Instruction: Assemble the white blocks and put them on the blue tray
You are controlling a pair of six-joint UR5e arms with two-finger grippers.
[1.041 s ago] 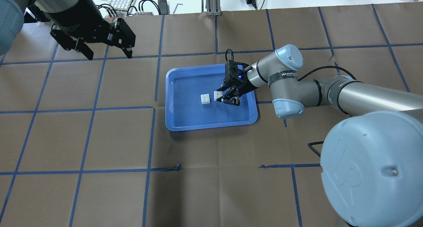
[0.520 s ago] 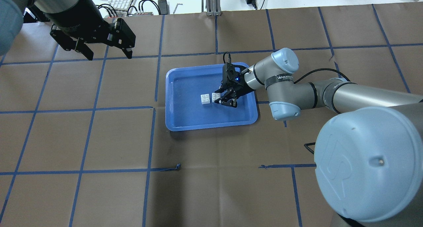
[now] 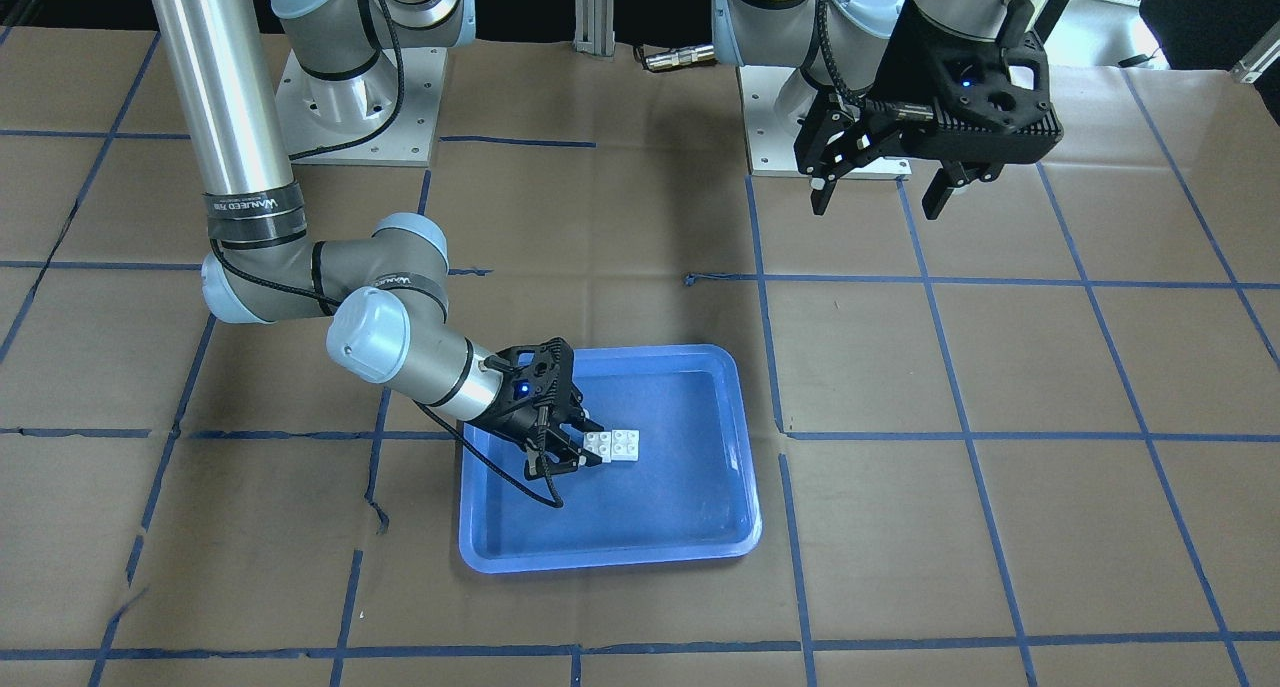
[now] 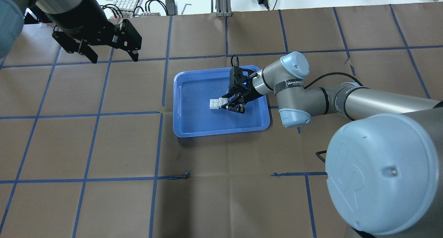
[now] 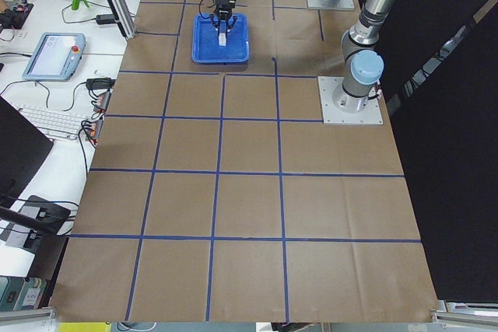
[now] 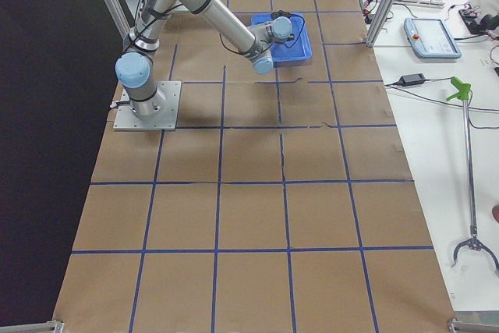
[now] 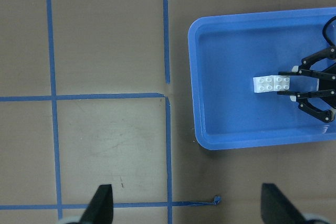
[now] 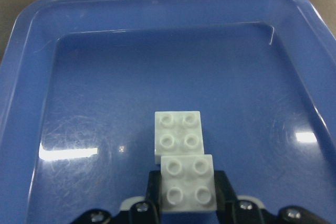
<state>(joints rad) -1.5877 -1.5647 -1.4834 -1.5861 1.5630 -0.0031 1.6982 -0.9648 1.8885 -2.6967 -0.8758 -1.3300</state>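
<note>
The right tool (image 8: 188,198) is being held low inside the blue tray (image 4: 193,120), its two fingers being pressed against opposite sides of one white block (image 8: 188,182). That block is being gripped with its four studs facing up, and it is sitting between the fingertips, at the very front of the tool. The second white block (image 8: 178,134) is lying directly ahead of the tool, studs up, on the tray's glossy floor. Its near edge is being met by the far edge of the gripped block, so the two are being seen as touching in the left wrist view. In the right wrist view the gripped block is slightly overlapping the other's near edge. Whether it is being carried clear of the tray floor cannot be told. Both blocks are being kept near the middle of the tray, with bare blue floor lying ahead of the tool and to both of its sides.

The left tool (image 3: 878,207) is being held high above the tabletop (image 4: 104,144), well apart from the tray. Its fingers are being kept spread wide with nothing between them. The tray and both blocks are being seen ahead of this tool and off to one side in its wrist view. The tabletop, covered in brown paper with a grid of blue tape, is lying beneath it.
</note>
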